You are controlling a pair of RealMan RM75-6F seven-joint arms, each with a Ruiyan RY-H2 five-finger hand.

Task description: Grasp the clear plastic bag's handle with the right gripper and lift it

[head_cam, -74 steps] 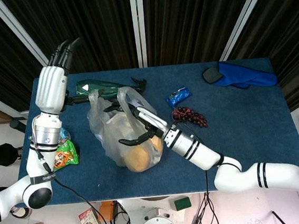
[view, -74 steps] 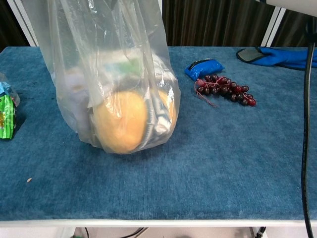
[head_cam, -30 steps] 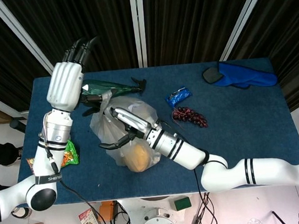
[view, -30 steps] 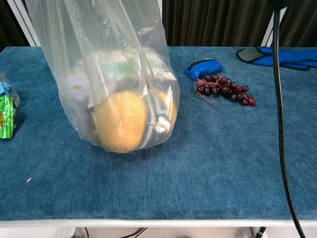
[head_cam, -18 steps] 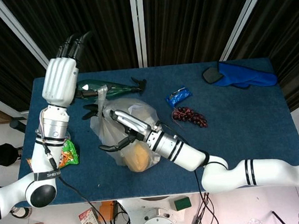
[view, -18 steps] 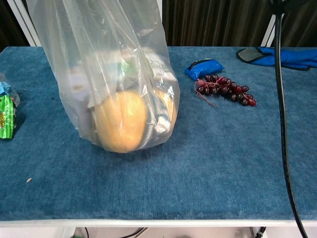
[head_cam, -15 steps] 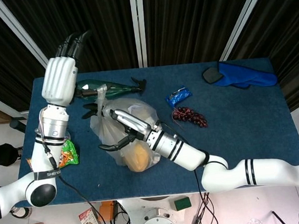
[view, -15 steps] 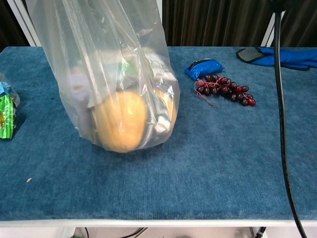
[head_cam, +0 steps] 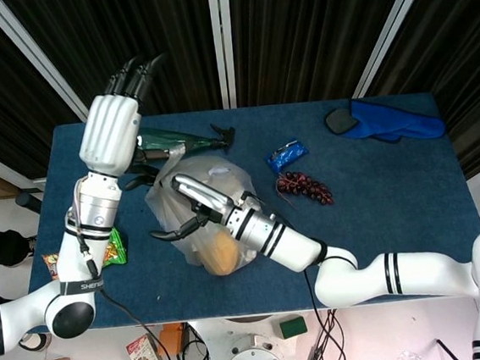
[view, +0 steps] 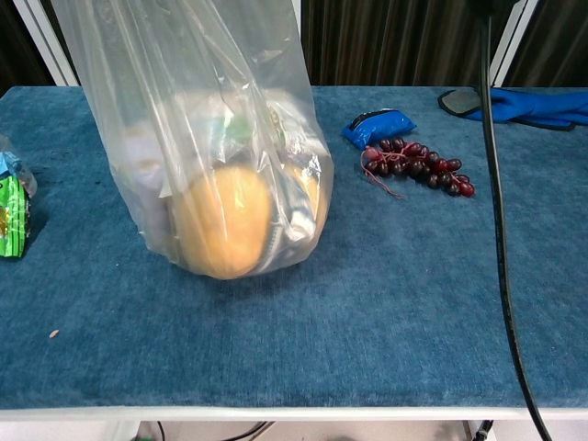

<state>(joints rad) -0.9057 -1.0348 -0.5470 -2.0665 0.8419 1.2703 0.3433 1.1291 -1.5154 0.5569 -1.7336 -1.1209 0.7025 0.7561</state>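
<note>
The clear plastic bag (head_cam: 214, 178) (view: 211, 138) stands tall left of the table's middle, with an orange round fruit (view: 220, 220) and other items inside. My left hand (head_cam: 112, 133) is above the bag's far left. Its fingers point up and its thumb side pinches a stretched handle (head_cam: 168, 157). My right hand (head_cam: 193, 208) hovers over the bag's mouth with its fingers spread and curved, and I see no handle in its grip. Neither hand shows in the chest view.
Dark grapes (head_cam: 304, 186) (view: 413, 165) and a blue packet (head_cam: 287, 154) (view: 378, 126) lie right of the bag. A blue cloth (head_cam: 387, 121) sits at the far right. A green bottle (head_cam: 168, 138) lies behind, and a snack packet (head_cam: 110, 248) (view: 11, 216) at the left edge.
My right hand has slid left from the bag's side to over its mouth. My left hand shifted right with the handle.
</note>
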